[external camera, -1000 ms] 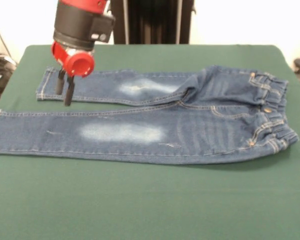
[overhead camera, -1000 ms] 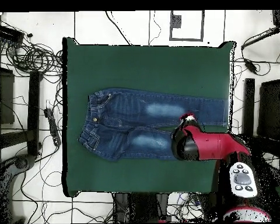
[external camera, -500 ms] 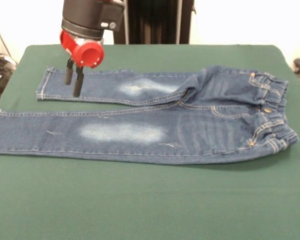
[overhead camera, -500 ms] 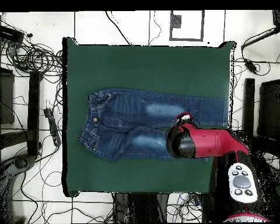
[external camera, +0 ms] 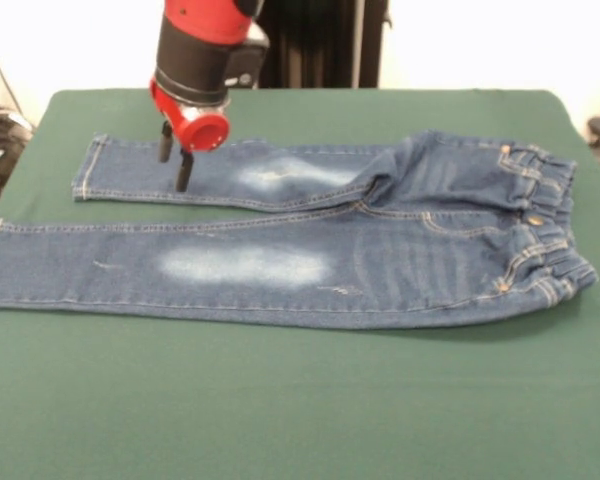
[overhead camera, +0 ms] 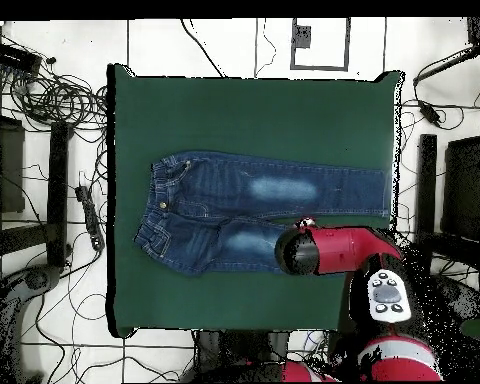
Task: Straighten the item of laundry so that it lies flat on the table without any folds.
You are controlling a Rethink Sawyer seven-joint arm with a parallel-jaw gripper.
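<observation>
Green table (external camera: 300, 410), unlabelled jeans (external camera: 380, 260), pincer (external camera: 174, 158) above

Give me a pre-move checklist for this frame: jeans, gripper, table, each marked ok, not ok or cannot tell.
1. Jeans fully on the table: ok.
2. Both legs stretched out straight: ok.
3. No folds left: not ok, fabric bunches at the crotch where the far leg meets the seat.
4. Gripper empty: ok, open above the far leg.
5. Gripper touching the denim: cannot tell.
6. Waistband flat: cannot tell, its elastic gathers.
</observation>
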